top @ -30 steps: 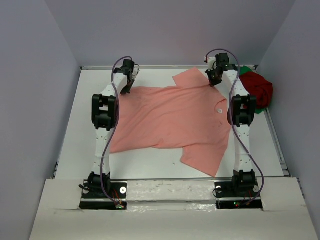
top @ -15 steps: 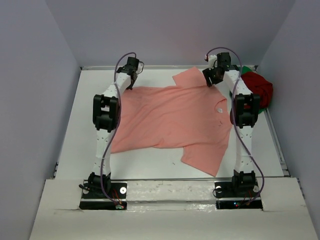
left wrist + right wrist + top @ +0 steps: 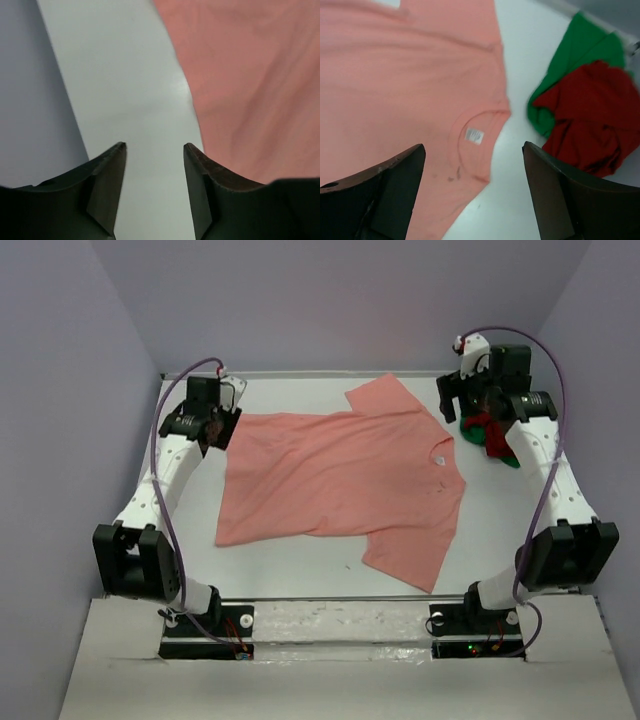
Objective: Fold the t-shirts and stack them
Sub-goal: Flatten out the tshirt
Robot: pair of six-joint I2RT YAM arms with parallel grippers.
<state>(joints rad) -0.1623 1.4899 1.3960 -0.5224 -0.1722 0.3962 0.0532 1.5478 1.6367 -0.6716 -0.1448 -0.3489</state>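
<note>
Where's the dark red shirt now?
The dark red shirt lies crumpled on the green shirt at the table's far right, beside the collar of the pink shirt, beneath the right gripper in the overhead view.

The white table (image 3: 310,565) sits inside 3 plain walls (image 3: 330,300), all a soft grey-purple. A white board (image 3: 340,685) runs along the near edge, and the light is even.

We list: salmon-pink t-shirt (image 3: 340,485), spread flat on bench (image 3: 300,562), neck rightward | dark red t-shirt (image 3: 590,115), crumpled atop green t-shirt (image 3: 570,60), far right.
</note>
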